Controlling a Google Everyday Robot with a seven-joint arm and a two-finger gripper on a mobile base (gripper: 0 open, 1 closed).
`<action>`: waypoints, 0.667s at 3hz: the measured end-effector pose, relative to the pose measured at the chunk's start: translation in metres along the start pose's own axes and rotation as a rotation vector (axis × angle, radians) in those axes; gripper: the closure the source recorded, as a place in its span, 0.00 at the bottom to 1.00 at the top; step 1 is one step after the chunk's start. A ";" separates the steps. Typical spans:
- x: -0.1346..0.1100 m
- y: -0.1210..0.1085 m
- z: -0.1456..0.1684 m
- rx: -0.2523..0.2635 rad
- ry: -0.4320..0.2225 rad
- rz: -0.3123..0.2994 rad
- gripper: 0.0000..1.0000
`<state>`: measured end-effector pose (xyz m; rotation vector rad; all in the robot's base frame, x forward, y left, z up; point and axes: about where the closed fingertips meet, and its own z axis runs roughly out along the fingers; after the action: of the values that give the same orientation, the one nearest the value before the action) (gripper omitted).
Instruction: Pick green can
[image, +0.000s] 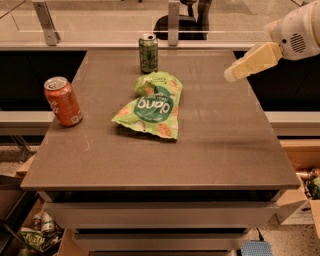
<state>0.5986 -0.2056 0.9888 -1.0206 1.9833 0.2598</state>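
Observation:
The green can (148, 53) stands upright at the far edge of the table (210, 140), slightly left of centre. It is dark green with a silver top and pale markings. My gripper (234, 74) hangs in the air at the upper right, above the table's far right corner, well to the right of the can. It touches nothing and holds nothing that I can see.
A flat light green snack bag (151, 105) lies in the middle of the table, just in front of the green can. An orange-red can (63, 101) stands near the left edge. A glass barrier with metal posts (173, 22) runs behind the table.

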 end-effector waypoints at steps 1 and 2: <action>0.000 0.000 0.000 0.000 0.000 0.000 0.00; -0.006 -0.003 0.011 0.001 -0.019 -0.002 0.00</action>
<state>0.6092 -0.1981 0.9873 -1.0156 1.9650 0.2663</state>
